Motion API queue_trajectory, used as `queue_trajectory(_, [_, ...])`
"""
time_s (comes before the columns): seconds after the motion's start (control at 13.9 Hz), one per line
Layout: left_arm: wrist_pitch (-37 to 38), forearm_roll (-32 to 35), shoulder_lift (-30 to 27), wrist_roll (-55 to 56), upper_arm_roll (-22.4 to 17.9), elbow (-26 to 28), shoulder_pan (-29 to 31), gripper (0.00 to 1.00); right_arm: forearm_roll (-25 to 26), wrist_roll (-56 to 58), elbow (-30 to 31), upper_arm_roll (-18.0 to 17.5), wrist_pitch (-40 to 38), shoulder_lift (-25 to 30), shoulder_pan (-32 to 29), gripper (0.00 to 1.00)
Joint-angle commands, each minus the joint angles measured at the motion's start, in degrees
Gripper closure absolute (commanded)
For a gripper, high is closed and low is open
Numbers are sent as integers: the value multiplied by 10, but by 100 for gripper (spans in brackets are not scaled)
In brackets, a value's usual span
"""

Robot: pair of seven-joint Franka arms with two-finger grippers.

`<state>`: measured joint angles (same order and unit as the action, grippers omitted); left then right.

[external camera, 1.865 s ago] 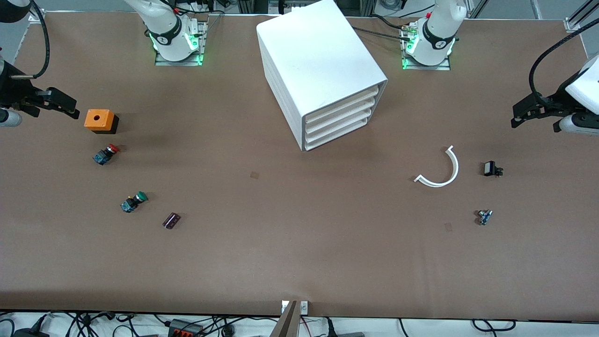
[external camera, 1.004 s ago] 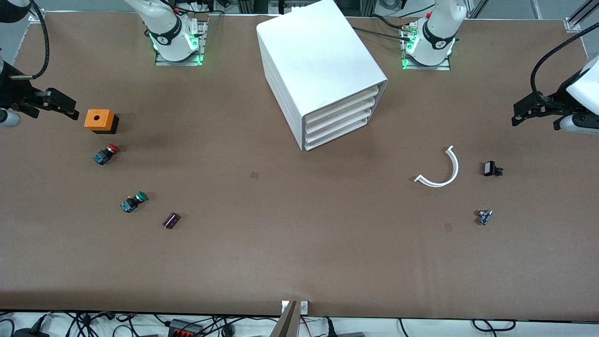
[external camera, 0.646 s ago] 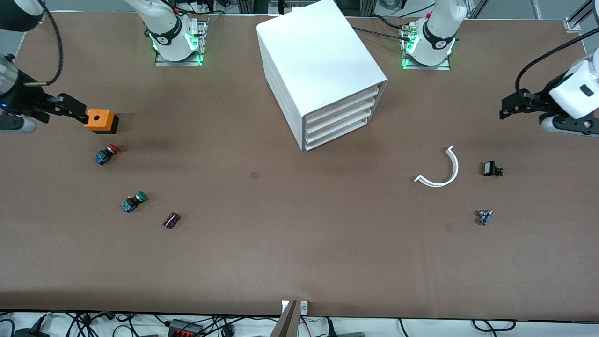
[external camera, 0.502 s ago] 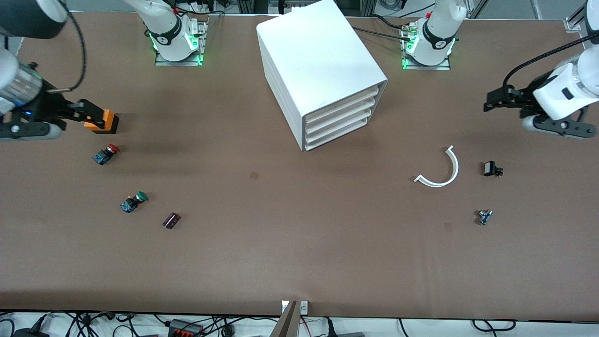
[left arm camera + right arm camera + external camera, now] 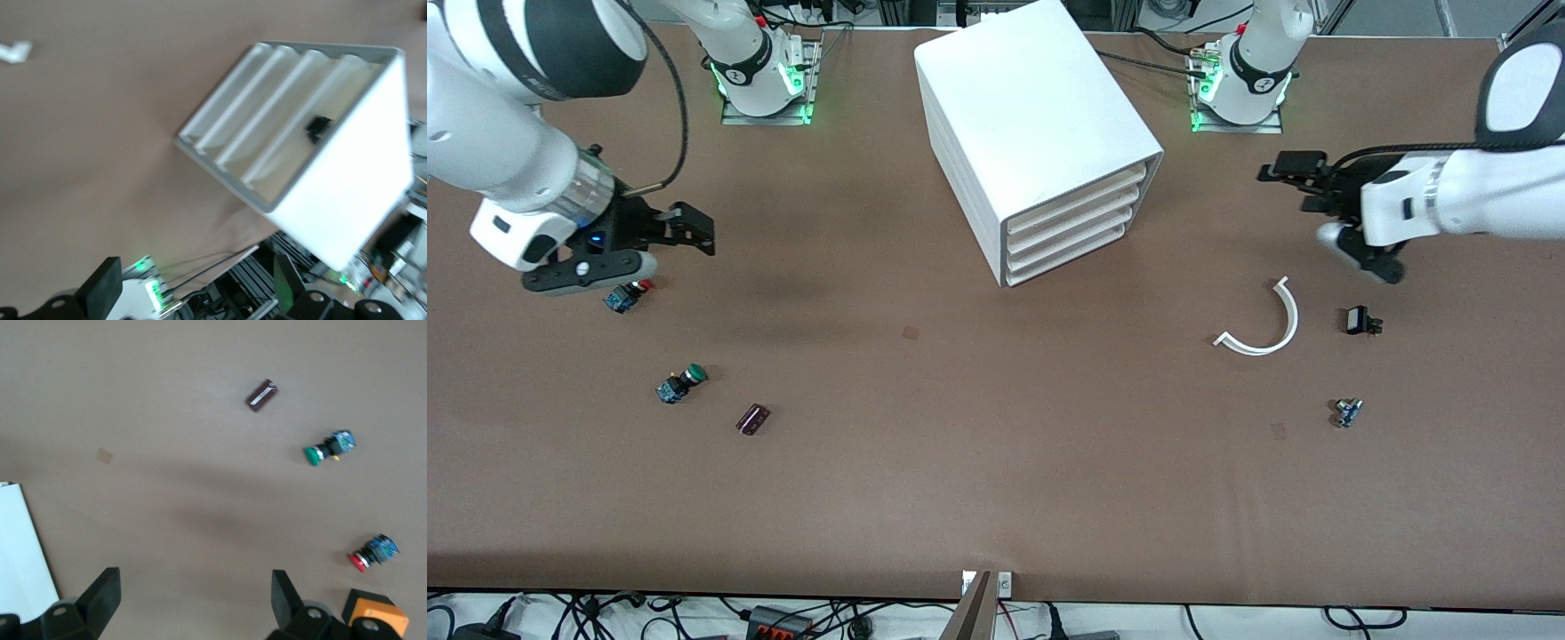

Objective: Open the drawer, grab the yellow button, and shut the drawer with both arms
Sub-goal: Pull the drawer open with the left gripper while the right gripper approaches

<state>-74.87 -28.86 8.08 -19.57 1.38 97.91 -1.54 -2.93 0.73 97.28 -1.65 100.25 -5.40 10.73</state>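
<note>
Front view: cabinet [image 5: 1040, 133] at 12 o'clock on table [image 5: 996, 498]; top drawer [image 5: 1076, 206] shut, front facing 5 o'clock. Button unseen, probably inside. Left end effector [image 5: 1288, 185] over table at 2 o'clock, spread apart, empty. Right end effector [image 5: 694, 229] at 10 o'clock, likewise.

Left wrist view: drawer fronts ahead, none pulled.

Right wrist view: red button [image 5: 373, 552] and green button [image 5: 329, 448].

Judgement: drawer light, stiff, slick; hook front lip, brace cabinet. Button hard, small; pinch at collar.

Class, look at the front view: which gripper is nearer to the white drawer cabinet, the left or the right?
Left. The left gripper is over bare table a short way from the cabinet, toward the left arm's end. The right gripper is much farther off, above the red-capped button.
</note>
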Motion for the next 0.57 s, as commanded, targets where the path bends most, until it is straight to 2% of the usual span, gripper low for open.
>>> queue_trajectory(0.0, [17,-81,32,-70,16,3,4,0,-8,-2,-49,3,-4,-37,20,0])
queue_trajectory(0.14, [21,-151,60,-105,18,14,4,0,-30,-3,-76,2,-3,-64,38,0])
queue_trajectory(0.36, [39,-234,112,-142,31,32,3,0,-35,-6,-122,2,-2,-100,72,0])
queue_trajectory(0.5, [39,-256,155,-218,43,34,5,0,-35,-15,-136,2,3,-111,95,0])
